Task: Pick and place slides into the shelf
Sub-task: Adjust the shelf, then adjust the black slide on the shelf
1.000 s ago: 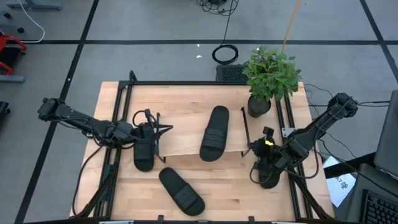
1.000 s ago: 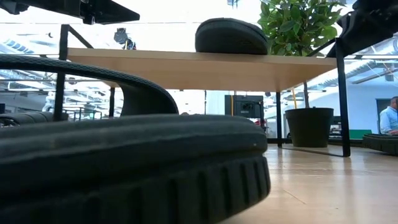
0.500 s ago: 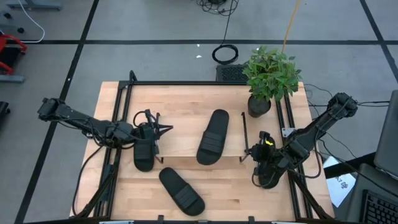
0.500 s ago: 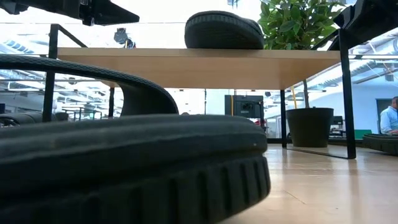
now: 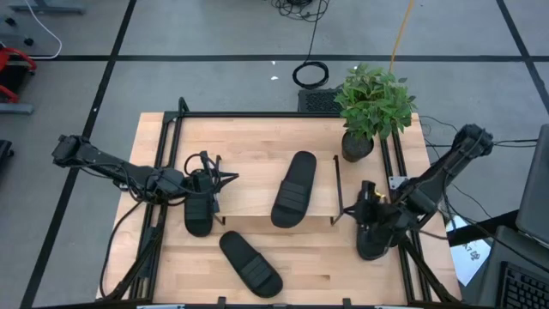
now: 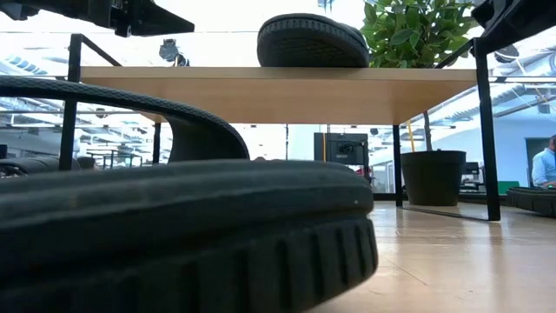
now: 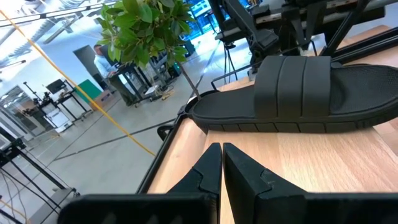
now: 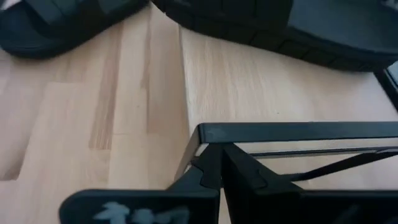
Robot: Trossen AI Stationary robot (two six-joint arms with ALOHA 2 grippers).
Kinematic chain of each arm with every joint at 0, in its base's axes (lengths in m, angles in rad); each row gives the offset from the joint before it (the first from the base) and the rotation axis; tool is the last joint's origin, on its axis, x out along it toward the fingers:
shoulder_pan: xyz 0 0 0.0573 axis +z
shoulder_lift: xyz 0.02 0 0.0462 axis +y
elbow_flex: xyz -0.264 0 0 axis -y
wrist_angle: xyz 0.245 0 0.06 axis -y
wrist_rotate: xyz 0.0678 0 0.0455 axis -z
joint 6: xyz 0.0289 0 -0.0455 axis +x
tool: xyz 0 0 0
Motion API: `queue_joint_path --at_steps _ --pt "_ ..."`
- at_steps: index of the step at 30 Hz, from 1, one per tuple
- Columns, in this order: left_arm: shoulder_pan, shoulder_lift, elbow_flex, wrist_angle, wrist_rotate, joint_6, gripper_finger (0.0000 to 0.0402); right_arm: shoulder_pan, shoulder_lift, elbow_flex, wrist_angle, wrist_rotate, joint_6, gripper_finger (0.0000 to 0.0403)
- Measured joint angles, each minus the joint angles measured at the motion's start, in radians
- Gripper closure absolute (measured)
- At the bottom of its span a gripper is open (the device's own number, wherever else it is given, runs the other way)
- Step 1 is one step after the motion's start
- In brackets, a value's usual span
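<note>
A light wooden bench (image 5: 257, 142) framed by black metal rails stands on a grey floor crossed by dark lines. At its middle sits the small low shelf (image 5: 249, 204), a pale wooden board on thin black wire legs. One matte black ribbed-strap slide (image 5: 292, 187) lies on the shelf's top board. A second slide (image 5: 250, 263) lies on the bench in front of the shelf, a third (image 5: 198, 213) at the shelf's left end, and a fourth (image 5: 371, 242) past its right end. A green leafy plant in a dark pot (image 5: 371, 107) stands behind the shelf's right end. The left tool (image 5: 213, 182), clenched and empty, hovers over the shelf's left end. The right tool (image 5: 358, 204), clenched, is at the shelf's right-end wire frame. In the room beyond, a person (image 6: 545, 165) is partly visible.
</note>
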State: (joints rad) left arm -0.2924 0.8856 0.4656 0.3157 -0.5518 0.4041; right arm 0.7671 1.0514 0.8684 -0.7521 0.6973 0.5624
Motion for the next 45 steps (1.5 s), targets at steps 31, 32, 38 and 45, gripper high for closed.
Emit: queue_joint_path --at_steps 31,32,38,45 --pt "0.000 0.000 0.000 -0.005 0.000 0.044 0.0380 -0.111 -0.629 -0.666 1.116 -0.351 -0.757 0.0403" --pt "0.000 0.000 0.000 -0.005 0.000 0.047 0.0380 -0.120 -0.666 -0.666 1.102 -0.354 -0.760 0.0403" --pt "0.000 0.000 0.000 -0.005 0.000 0.047 0.0380 -0.138 -0.862 -0.665 0.973 -0.307 -0.762 0.0403" --pt "0.000 0.000 0.000 -0.004 0.019 0.030 0.0380 -0.139 -0.910 -0.666 0.912 -0.200 -0.678 0.0403"
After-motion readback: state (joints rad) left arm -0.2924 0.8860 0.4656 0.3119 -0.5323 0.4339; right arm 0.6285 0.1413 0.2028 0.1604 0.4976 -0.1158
